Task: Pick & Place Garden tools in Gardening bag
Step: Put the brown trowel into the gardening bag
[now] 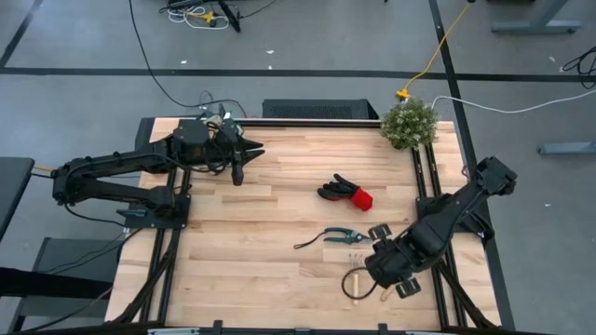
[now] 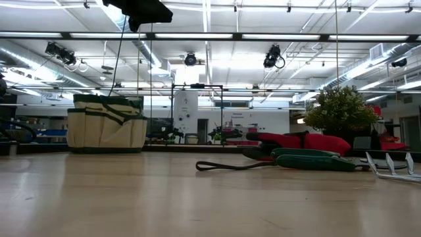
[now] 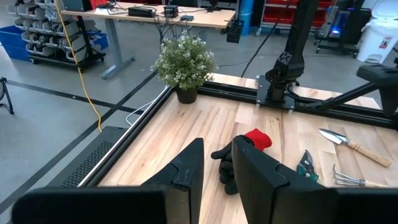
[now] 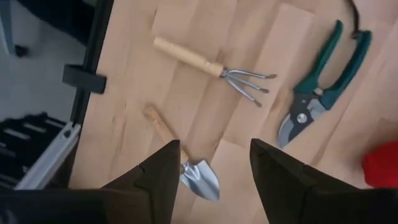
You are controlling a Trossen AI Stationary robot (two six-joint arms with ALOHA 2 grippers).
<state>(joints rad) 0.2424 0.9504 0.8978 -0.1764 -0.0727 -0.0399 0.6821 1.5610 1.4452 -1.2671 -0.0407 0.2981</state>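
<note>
Bright overhead lighting, soft shadows, sharp pictures.

One rake (image 4: 214,67), one trowel (image 4: 186,165), one pair of shears (image 4: 323,90), one glove, one bag (image 2: 106,124), one plant (image 1: 409,123).

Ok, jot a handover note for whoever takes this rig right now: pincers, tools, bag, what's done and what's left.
Left pincer: partly open, empty, raised over the table's far left, pointing toward the glove.
Right pincer: open, empty, hovering above the trowel at the near right.
Rake and pruning shears lie beside the trowel on the table; glove at centre.
Gardening bag: standing far left in the low view; contents not visible.
Done: nothing seen packed.
Left: trowel, rake, shears, glove.
</note>
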